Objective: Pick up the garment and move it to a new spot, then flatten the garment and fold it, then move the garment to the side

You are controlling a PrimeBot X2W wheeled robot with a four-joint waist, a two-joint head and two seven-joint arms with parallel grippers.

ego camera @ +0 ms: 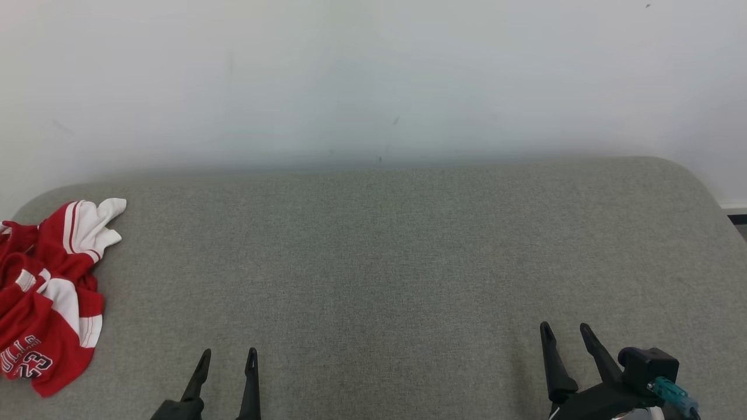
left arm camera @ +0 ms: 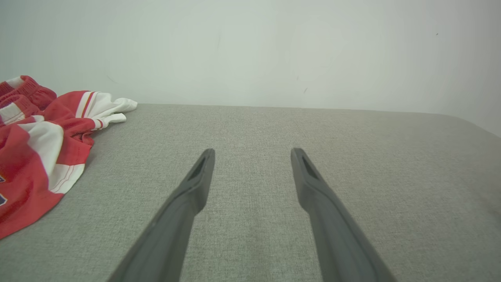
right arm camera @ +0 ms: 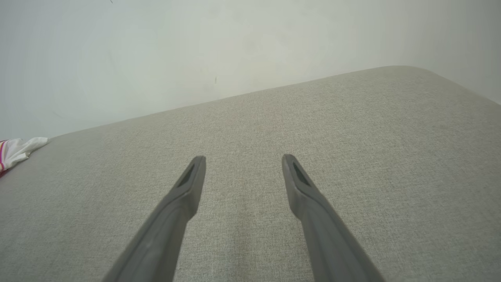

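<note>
Head view, item one: the garment (ego camera: 49, 291), a red-and-white sports piece printed with a 23, lies crumpled at the far left end of the grey fabric-covered table (ego camera: 379, 262), untouched and partly cut off by the frame edge. Item two: our left gripper (ego camera: 229, 351), jaws spread wide and empty, sits at the near edge, to the right of the garment and apart from it. Item three: our right gripper (ego camera: 565, 325), likewise spread and empty, is well apart from the cloth on the opposite side. We judge that both are parked open in readiness, the pick-up not yet begun. The broad middle of the table looks to us the likely new spot. A plain pale wall (ego camera: 373, 76) backs the table.
</note>
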